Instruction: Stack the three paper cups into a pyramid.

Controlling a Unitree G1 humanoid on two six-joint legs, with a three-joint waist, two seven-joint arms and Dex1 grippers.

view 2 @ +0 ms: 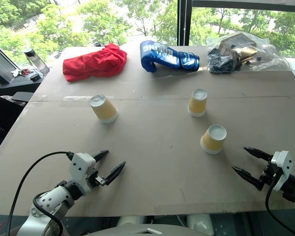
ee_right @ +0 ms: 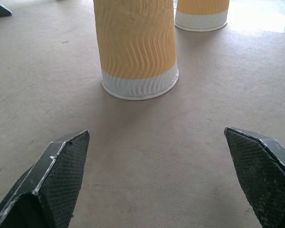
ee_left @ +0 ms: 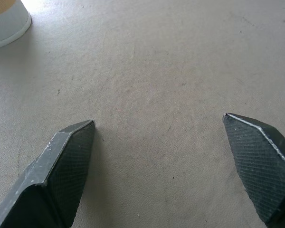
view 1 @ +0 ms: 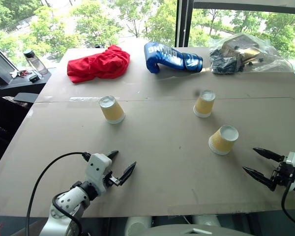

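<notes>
Both my left gripper (view 1: pixel 119 166) and right gripper (view 1: pixel 262 162) hang spread and empty. The three paper cups (view 1: pixel 223 139) stand inverted, well apart — a hard squeeze could crumple or tip one.

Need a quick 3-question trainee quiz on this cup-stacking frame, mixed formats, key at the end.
1. True or false: one of the paper cups already sits on top of another.
2. Which gripper is nearest a cup: A) left gripper B) right gripper?
3. Fill in: the blue glove lies between the red cloth and the ____ bag.

Key: 1 false, all three stand apart, upside down on the table. 2 B. 3 plastic.
</notes>
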